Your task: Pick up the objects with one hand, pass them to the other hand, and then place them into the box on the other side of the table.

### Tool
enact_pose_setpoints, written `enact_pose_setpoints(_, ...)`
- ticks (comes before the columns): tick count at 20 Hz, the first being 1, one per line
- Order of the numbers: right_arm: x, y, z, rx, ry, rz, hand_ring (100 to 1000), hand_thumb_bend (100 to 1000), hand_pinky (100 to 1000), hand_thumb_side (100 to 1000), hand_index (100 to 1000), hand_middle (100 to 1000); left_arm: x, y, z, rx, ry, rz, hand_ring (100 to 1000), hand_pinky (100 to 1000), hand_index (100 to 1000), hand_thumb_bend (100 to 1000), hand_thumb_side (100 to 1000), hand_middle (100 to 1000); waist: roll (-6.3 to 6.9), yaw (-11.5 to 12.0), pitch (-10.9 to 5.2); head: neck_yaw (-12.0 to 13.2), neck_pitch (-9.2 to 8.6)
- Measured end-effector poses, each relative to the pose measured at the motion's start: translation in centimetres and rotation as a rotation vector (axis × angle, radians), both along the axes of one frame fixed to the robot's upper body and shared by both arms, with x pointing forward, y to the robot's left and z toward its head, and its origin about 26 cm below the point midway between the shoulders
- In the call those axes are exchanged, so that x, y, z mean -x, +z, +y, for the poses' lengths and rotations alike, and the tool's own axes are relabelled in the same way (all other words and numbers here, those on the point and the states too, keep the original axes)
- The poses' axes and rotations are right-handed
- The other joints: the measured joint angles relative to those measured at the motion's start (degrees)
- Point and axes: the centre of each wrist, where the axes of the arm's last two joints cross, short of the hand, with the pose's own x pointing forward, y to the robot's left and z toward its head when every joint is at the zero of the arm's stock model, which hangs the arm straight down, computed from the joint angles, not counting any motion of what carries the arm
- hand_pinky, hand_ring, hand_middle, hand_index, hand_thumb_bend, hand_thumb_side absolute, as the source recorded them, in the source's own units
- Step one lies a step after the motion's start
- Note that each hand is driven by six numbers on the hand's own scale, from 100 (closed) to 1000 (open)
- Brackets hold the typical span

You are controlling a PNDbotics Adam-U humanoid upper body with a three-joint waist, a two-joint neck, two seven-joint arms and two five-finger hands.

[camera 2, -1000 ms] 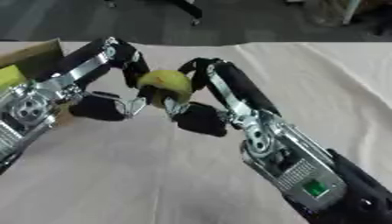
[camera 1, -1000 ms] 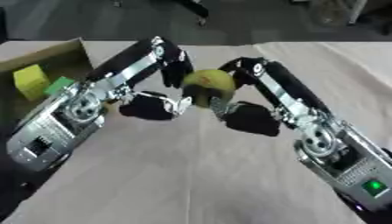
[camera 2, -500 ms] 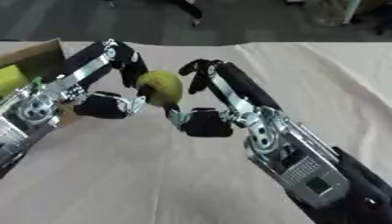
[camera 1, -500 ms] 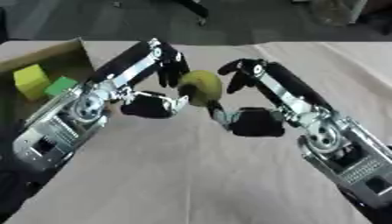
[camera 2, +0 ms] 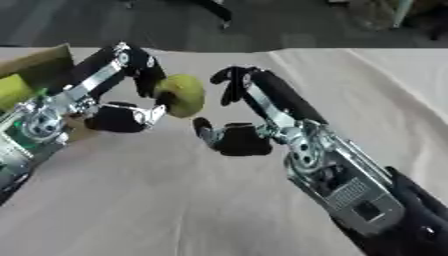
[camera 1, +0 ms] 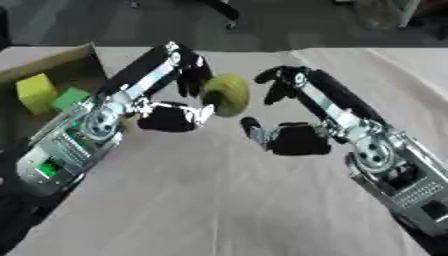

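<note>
Left eye view: a table with a pale beige cloth is seen filling most of the frame, from 9 o'clock round to 3 o'clock and down to 6.

Two black-and-silver arms are seen coming in from the lower corners, the left from 8 o'clock, the right from 4 o'clock, both reaching toward the centre-top of the table.

A cardboard box is seen at 10 o'clock on the left edge of the table, open at the top. Inside it a yellow block and a green block are seen lying just beside each other.

The left hand is seen at about 11 o'clock from the frame centre, fingers above and thumb below curled round a yellow-green round object, which is pinched between them and held clear of the cloth.

The right hand is seen just right of centre, at 1 o'clock. Its fingers are bent at the top but nothing is enclosed by them, and its thumb is stuck out toward 9 o'clock; the hand is spread, apart from the object, with a gap visible between them.

The yellow-green round object is located between the two hands, near the box but outside it, to its 3 o'clock side.
</note>
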Motion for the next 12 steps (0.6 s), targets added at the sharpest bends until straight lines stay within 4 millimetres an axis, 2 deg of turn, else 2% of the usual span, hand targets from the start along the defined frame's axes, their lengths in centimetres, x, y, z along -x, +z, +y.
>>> enact_pose_setpoints(10, -0.6, -0.7, -2.7, -0.044, -0.119, -0.016, 709, 237, 820, 302, 785, 543, 1.3, 2.1, 6.1, 0.12, 0.229, -0.084, 442, 443, 382, 100, 100, 350, -0.01, 0.2, -0.04, 1.7, 0.37)
enact_pose_setpoints(12, -0.7, -0.8, -3.2, -0.065, -0.145, -0.035, 702, 196, 819, 317, 773, 530, 1.4, 2.4, 7.4, 0.144, 0.286, -0.107, 444, 445, 383, 100, 100, 351, -0.01, 0.2, -0.05, 2.4, 0.37)
